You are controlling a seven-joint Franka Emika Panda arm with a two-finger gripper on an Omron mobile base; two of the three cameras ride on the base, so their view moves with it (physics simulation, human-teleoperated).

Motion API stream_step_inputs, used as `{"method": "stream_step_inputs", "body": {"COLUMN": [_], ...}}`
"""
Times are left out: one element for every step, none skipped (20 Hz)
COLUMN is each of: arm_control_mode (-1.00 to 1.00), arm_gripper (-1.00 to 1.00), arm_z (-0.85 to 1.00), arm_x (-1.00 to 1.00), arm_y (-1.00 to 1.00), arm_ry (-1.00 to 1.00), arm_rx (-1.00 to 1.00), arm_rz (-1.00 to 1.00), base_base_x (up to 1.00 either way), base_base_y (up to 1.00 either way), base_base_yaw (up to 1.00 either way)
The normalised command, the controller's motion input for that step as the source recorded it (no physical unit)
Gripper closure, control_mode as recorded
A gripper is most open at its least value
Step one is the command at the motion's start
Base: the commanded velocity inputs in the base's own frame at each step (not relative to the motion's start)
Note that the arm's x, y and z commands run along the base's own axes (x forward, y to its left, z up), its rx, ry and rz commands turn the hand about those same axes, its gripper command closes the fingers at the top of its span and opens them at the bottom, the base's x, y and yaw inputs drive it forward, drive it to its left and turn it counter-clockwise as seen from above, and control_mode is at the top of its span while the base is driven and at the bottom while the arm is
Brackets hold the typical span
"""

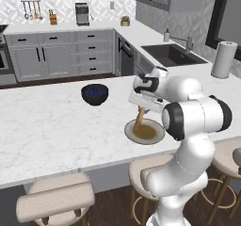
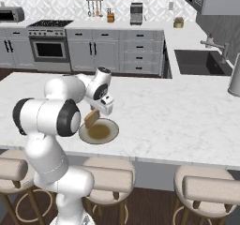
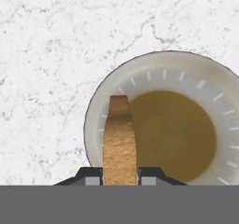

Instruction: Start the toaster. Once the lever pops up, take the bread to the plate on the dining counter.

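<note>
My gripper is shut on the bread, a thin golden-brown slice held edge-on between the two dark fingertips. In the left base view the bread hangs tilted below the gripper, its lower end just above the near-left rim of the plate. The plate is round, tan in the middle with a pale rim, and lies on the white veined dining counter. From the right base view the bread sits over the plate at its left edge. The toaster oven is on the back counter, at the top left of the right base view.
A dark blue bowl stands on the counter behind and left of the plate. Padded stools line the near edge. A sink and a paper towel roll lie at the far right.
</note>
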Motion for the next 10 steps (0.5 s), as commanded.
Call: {"method": "stream_step_inputs", "body": {"arm_control_mode": [-1.0,-1.0,-1.0,-1.0,-1.0,-1.0,-1.0,-1.0,-1.0,-1.0], "arm_gripper": [1.0,1.0,1.0,1.0,1.0,1.0,1.0,1.0,1.0,1.0], "arm_z": [-0.28,-0.29,-0.38,-0.44,-0.44,-0.5,-0.5,-0.56,-0.59,-0.5], "arm_x": [0.07,0.09,0.09,0.07,0.02,0.0,0.0,0.0,0.0,0.0], "arm_y": [0.13,0.13,0.07,0.07,0.01,0.0,0.0,0.0,0.0,0.0], "arm_ry": [0.08,0.09,0.06,0.05,0.07,0.07,0.08,0.11,0.12,0.1], "arm_rx": [0.0,0.0,0.0,0.0,0.0,0.0,0.0,0.0,0.0,0.0], "arm_rz": [0.0,0.0,0.0,0.0,0.0,0.0,0.0,0.0,0.0,0.0], "base_base_x": [0.0,0.0,0.0,0.0,0.0,0.0,0.0,0.0,0.0,0.0], "base_base_y": [0.0,0.0,0.0,0.0,0.0,0.0,0.0,0.0,0.0,0.0], "base_base_yaw": [0.0,0.0,0.0,0.0,0.0,0.0,0.0,0.0,0.0,0.0]}}
